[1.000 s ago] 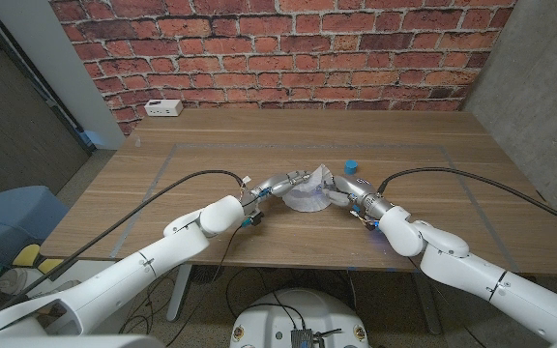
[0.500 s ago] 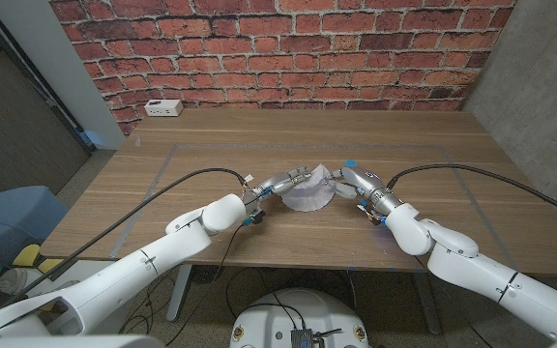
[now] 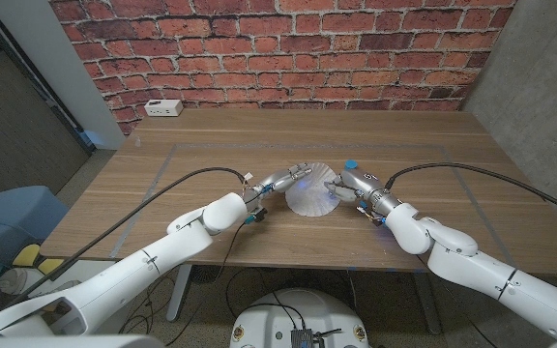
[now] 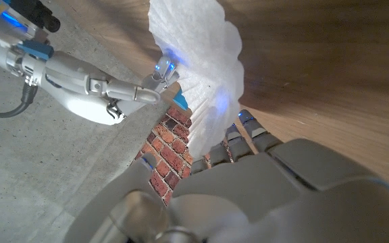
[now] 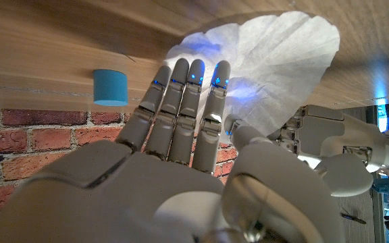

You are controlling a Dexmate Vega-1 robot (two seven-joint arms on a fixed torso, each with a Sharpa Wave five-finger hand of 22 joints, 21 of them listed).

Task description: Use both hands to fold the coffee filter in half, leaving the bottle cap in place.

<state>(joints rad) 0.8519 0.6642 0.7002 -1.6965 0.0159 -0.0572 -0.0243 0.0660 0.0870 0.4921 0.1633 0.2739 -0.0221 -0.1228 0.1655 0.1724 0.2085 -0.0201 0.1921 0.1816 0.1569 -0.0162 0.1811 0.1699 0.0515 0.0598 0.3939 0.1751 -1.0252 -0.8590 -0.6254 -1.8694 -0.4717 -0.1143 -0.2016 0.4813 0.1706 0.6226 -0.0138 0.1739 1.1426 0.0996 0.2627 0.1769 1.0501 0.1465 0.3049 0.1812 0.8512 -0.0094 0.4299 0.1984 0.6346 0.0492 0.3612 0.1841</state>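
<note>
The white pleated coffee filter (image 3: 312, 199) stands raised off the wooden table (image 3: 211, 145) as an open fan between my two hands. My left hand (image 3: 286, 181) holds its left edge with its fingertips. At the filter's right edge is my right hand (image 3: 354, 186). In the right wrist view the right hand (image 5: 181, 135) has its fingers laid against the filter (image 5: 282, 54) and its thumb on the near side, with the left hand (image 5: 329, 135) across from it. The blue bottle cap (image 3: 351, 164) sits on the table just beyond the right hand, apart from the filter.
A white box (image 3: 164, 107) lies at the table's far left corner by the brick wall. Black cables run along both forearms. Faint tape lines mark a rectangle on the tabletop around the work spot.
The filter has gone from a crumpled bunch to a wider, spread fan. The right hand has closed further at the filter's right edge, and the left hand has barely moved.
</note>
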